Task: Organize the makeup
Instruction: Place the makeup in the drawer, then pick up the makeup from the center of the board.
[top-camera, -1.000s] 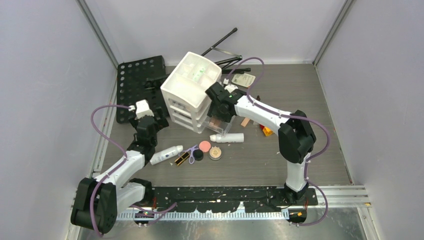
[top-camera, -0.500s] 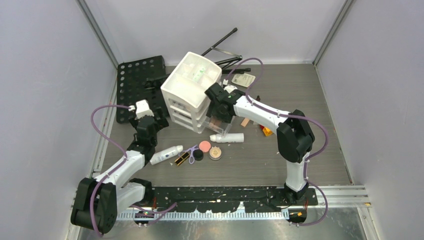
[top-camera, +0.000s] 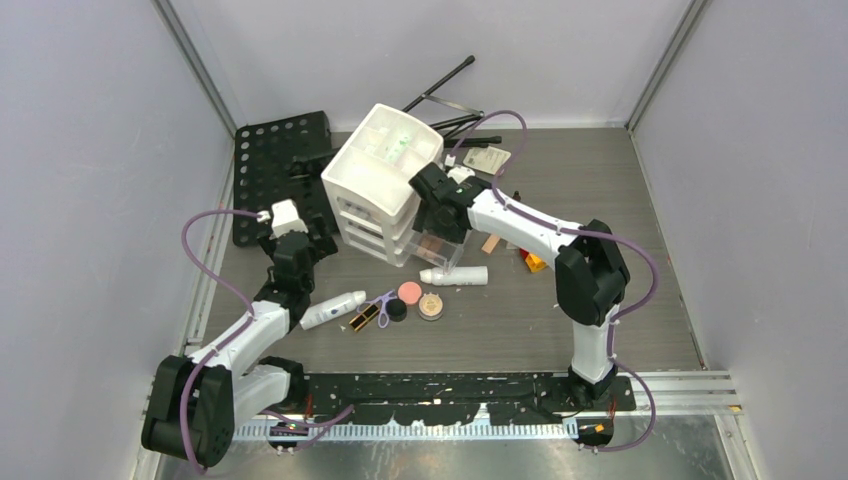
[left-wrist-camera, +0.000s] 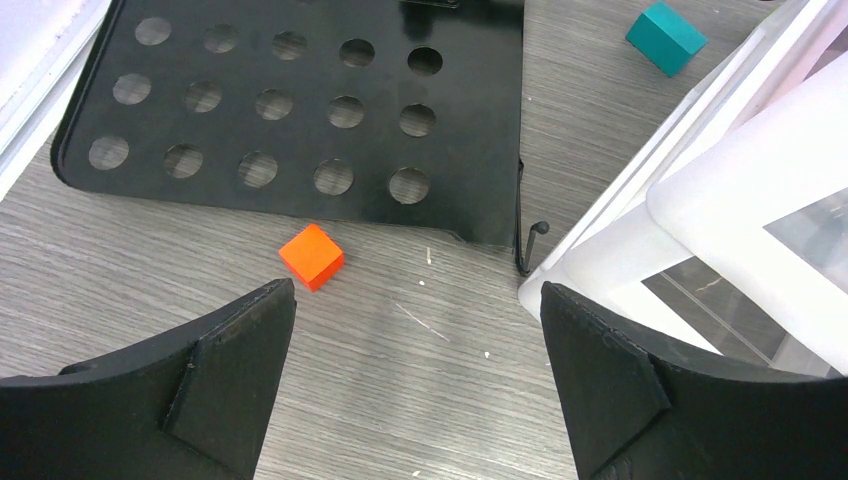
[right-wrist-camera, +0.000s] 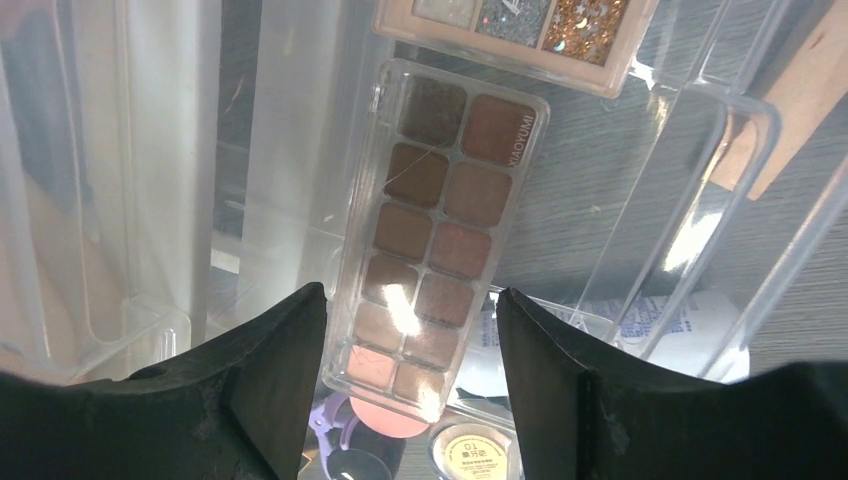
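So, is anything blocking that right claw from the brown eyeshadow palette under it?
Nothing visible does. The brown palette lies uncovered in the clear drawer, directly between the spread fingers of the right gripper.

The long clear-cased eyeshadow palette (right-wrist-camera: 435, 240) shows squares of brown and dusty pink; the small cube (left-wrist-camera: 311, 256) is orange; the small block (left-wrist-camera: 665, 37) is teal; the flat perforated plate (left-wrist-camera: 300, 120) is black.

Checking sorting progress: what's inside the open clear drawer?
A brown eyeshadow palette and a glitter palette, partly out of frame. The drawer end inside the white organizer is hidden.
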